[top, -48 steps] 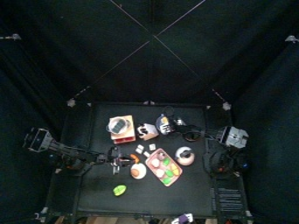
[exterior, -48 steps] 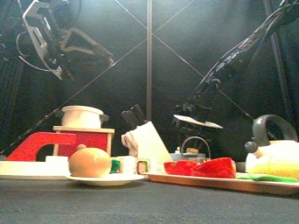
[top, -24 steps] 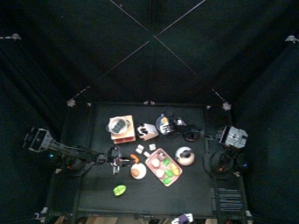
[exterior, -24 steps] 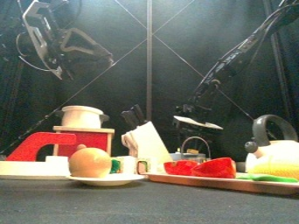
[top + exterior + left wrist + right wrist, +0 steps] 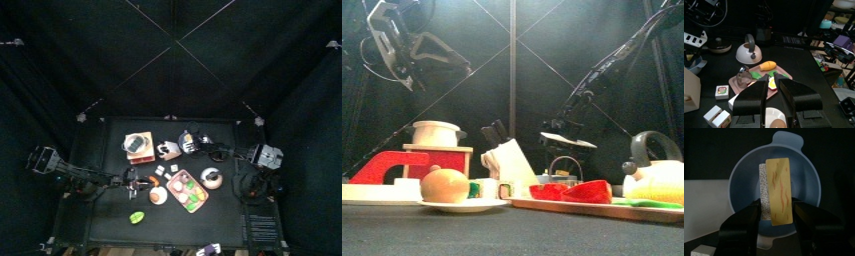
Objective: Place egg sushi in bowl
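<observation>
Egg sushi over the bowl, our right jaws parting

In the right wrist view we see the egg sushi [image 5: 777, 192], a yellow slab on its pale rice block, lying inside the pale blue bowl [image 5: 811, 175], between the two jaws of our right gripper [image 5: 775, 215], which stand wide with no clear gap on either side. We judge the piece released or nearly so. If it clings to a jaw pad, a quick lift could drag it back out or tip it over the rim. A careless retreat might also clip the bowl and shove it. In the front view the gripper hangs to the right of the knife block [image 5: 512, 160]. Our left gripper [image 5: 772, 102] rests high at the table's left, its jaws set narrowly apart and holding nothing.
</observation>
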